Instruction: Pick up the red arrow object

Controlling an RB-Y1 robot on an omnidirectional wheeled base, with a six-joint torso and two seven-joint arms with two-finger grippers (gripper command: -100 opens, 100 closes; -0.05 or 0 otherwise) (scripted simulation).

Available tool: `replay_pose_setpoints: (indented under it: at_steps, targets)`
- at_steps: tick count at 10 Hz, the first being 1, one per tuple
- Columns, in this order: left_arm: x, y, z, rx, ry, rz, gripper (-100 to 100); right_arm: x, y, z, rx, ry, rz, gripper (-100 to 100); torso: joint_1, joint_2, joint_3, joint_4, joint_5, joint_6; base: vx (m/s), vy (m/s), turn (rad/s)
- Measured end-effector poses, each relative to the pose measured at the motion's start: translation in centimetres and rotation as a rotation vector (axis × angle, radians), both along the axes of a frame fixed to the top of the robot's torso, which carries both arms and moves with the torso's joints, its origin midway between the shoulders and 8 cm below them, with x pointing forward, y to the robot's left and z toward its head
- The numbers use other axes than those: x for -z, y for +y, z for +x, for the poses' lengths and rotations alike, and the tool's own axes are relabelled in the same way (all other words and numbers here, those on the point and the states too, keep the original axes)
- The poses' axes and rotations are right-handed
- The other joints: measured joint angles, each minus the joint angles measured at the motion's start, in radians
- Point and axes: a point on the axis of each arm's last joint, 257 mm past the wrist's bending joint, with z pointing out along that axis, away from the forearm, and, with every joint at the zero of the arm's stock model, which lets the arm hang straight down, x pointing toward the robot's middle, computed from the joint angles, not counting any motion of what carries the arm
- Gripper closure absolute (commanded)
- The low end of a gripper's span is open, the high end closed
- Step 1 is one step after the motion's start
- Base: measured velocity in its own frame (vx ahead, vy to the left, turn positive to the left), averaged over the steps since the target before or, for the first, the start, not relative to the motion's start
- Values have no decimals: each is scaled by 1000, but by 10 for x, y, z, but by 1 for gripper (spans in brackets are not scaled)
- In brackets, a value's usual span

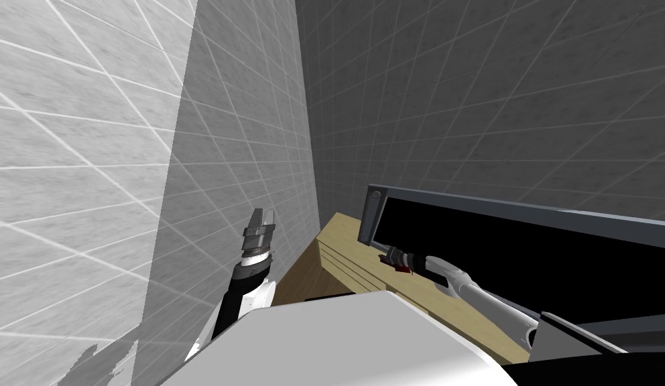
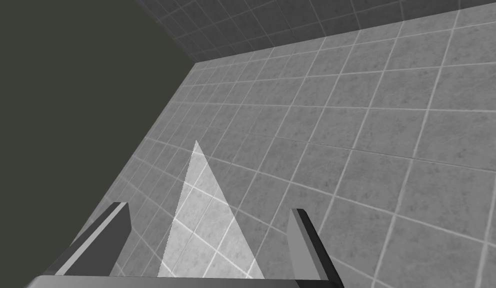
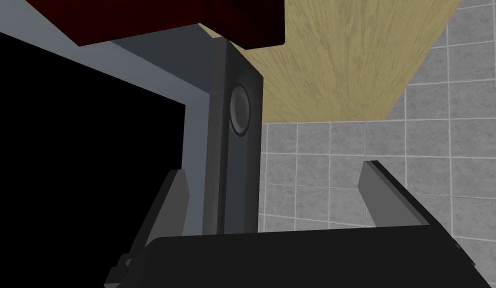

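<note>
Red arrow object [image 3: 182,20]: dark red block on the wooden top [image 3: 342,65], against the foot of the screen frame [image 3: 194,107].
Right gripper [image 3: 273,170]: fingers apart, nothing between them; the object lies beyond the fingertips, off their line.
Step in hand: approach, judged; grasp not yet made.
Next move: likely re-aim to bracket the object, then close, keeping off the frame.
Right wrist view: shows finger spread and the frame's round speaker [image 3: 239,110].
Head view: shows the arm's reach along the screen.
Left gripper [image 1: 261,222]: raised by the tiled wall [image 1: 90,167], fingers apart.
</note>
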Motion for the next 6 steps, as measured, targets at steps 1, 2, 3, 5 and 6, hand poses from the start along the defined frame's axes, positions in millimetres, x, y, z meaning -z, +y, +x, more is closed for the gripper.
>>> replay_pose_setpoints:
  at_steps: [1, 2, 3, 5, 6]
  targets:
    - [0, 0, 0, 0, 0, 0, 0, 8, -10, -4, -1, 17, -31, -100, 0, 0, 0, 0, 0, 0, -5, -12, 18]
    - [0, 0, 0, 0, 0, 0, 0, 15, -23, -13, -6, 43, -76, -100, 0, 0, 0, 0, 0, 0, -3, -11, 2]
    - [0, 0, 0, 0, 0, 0, 0, 19, -33, -17, 0, 56, -100, -100, 0, 0, 0, 0, 0, 0, -3, -7, 10]
    - [0, 0, 0, 0, 0, 0, 0, 26, -48, -29, -3, 82, -145, -100, 0, 0, 0, 0, 0, 0, -4, -5, 3]
    - [0, 0, 0, 0, 0, 0, 0, 28, -58, -33, -3, 96, -169, -100, 0, 0, 0, 0, 0, 0, -6, -8, 10]
